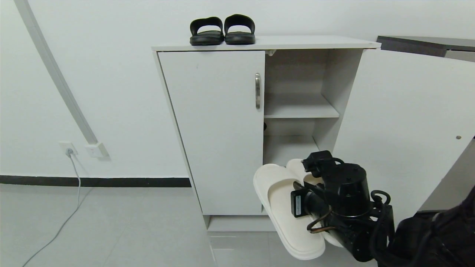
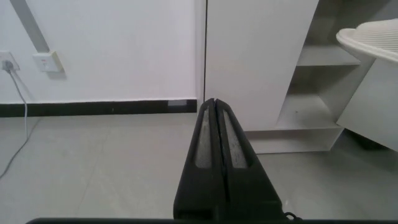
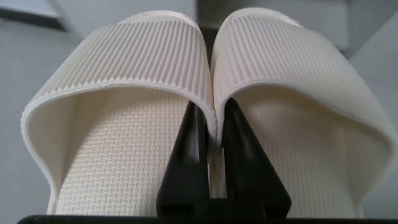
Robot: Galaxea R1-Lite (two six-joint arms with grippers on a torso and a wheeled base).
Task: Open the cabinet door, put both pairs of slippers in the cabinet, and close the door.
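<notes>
right gripper (image 3: 214, 123) clamped on inner edges of 2 white slippers (image 1: 282, 207), held in front of open cabinet (image 1: 215, 141), right door (image 1: 400, 122) stood open, black slippers (image 1: 222, 31) sat on cabinet top, left gripper (image 2: 215, 107) fingers were together

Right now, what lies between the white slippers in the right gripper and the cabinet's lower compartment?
Nothing. In the head view the white slippers, clamped in the right gripper, hang before the lower compartment; the stretch is bare.

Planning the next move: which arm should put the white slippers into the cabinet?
Right: the right gripper holds the white slippers by the open cabinet; the left gripper is shut and empty.
</notes>
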